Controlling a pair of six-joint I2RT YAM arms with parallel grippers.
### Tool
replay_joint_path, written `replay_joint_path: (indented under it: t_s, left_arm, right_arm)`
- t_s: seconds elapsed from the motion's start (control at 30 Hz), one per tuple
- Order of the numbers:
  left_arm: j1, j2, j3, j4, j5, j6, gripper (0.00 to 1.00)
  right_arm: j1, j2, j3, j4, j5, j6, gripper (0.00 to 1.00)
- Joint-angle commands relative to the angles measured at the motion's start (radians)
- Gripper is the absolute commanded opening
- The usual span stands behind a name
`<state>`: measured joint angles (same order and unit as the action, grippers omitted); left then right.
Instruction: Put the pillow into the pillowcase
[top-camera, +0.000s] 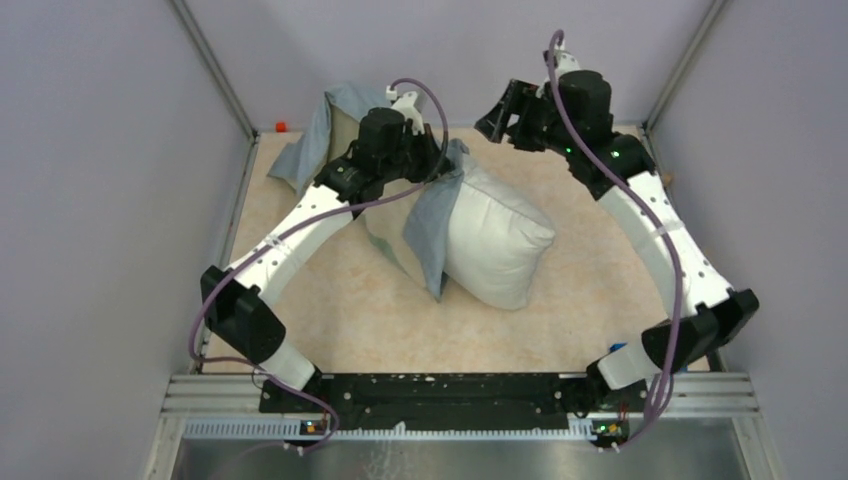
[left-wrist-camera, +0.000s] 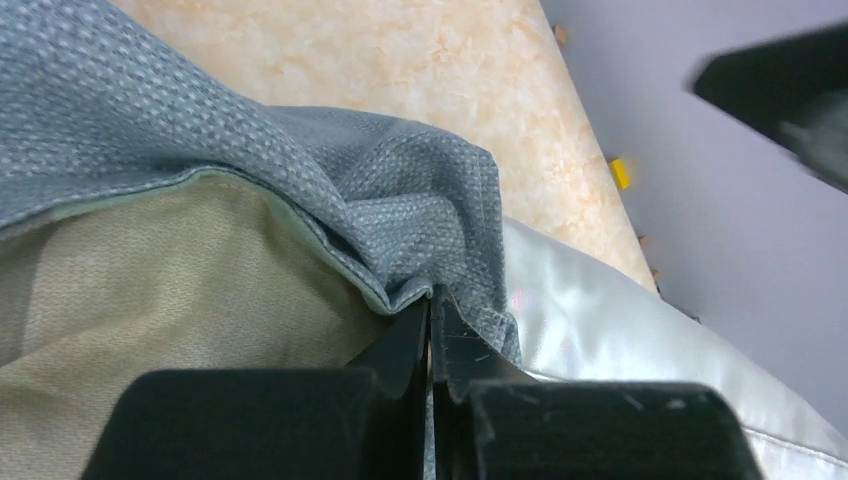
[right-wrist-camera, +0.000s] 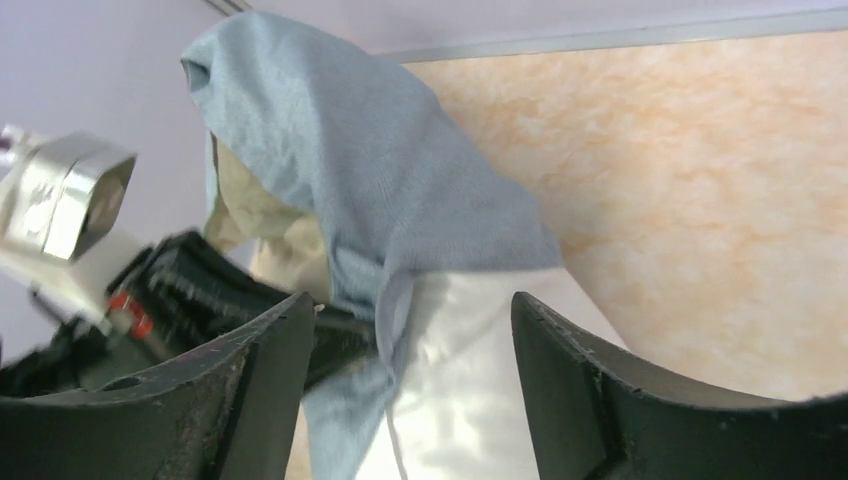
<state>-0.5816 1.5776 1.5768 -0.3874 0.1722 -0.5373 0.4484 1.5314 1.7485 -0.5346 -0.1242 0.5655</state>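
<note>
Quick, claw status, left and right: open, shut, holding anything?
The left claw is closed, pinching the pillowcase edge.
The right claw is open, holding nothing.

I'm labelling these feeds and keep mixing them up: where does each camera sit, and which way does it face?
Top external: above and behind the bases, looking down on the table; both arms show.
Left wrist: looks along the left gripper, shut on the pillowcase hem.
Right wrist: looks through the open right gripper toward the left gripper.
Shared: all three show pillowcase over pillow.

pillow (top-camera: 500, 245) blocks centre, bare table (top-camera: 370, 320) nearside
</note>
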Motion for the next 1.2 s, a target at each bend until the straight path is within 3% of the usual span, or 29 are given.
replay_joint_path:
  t_s: [0.0,0.2,0.33,0.43,0.53,0.6,0.63,0.7,0.73,0.8,0.9,1.0,1.17]
  left_arm:
    - [0.015,0.036,0.025,0.074,0.036,-0.012,0.00]
    - [0.023,0.083,0.035,0.086,0.057,-0.013,0.00]
    - [0.024,0.103,0.047,0.089,0.067,-0.007,0.00]
    - [0.022,0.114,0.064,0.094,0.089,-0.002,0.00]
    - [0.020,0.129,0.103,0.085,0.123,0.014,0.00]
    - [0.015,0.144,0.143,0.073,0.168,0.033,0.00]
    - [0.008,0.146,0.159,0.073,0.189,0.045,0.00]
    - [-0.012,0.140,0.176,0.066,0.202,0.075,0.00]
    - [-0.019,0.132,0.176,0.060,0.203,0.091,0.00]
    - [-0.023,0.098,0.159,0.034,0.176,0.118,0.12]
    - [-0.024,-0.004,0.100,-0.008,0.084,0.168,0.66]
    - [-0.024,-0.153,-0.015,-0.019,0.019,0.185,0.97]
    - [-0.024,-0.341,-0.256,-0.012,-0.125,0.144,0.99]
  right_arm:
    - [-0.002,-0.173,0.006,-0.159,0.114,-0.166,0.74]
    - [-0.001,-0.425,-0.212,-0.247,0.196,-0.244,0.82]
    - [-0.001,-0.572,-0.389,-0.253,0.138,-0.230,0.85]
    - [-0.001,-0.593,-0.516,-0.212,0.148,-0.203,0.86]
    - [0.000,-0.543,-0.614,-0.103,0.092,-0.177,0.80]
    - [-0.001,-0.479,-0.664,-0.015,0.106,-0.153,0.66]
    - [-0.003,-0.436,-0.657,0.004,0.118,-0.139,0.50]
    - [-0.005,-0.350,-0.629,0.029,0.174,-0.103,0.01]
    - [-0.006,-0.319,-0.613,0.035,0.188,-0.088,0.00]
    - [-0.008,-0.295,-0.603,0.061,0.209,-0.066,0.00]
    - [-0.012,-0.286,-0.606,0.072,0.233,-0.062,0.00]
    - [-0.017,-0.270,-0.606,0.076,0.223,-0.066,0.00]
    - [-0.017,-0.262,-0.597,0.088,0.212,-0.065,0.00]
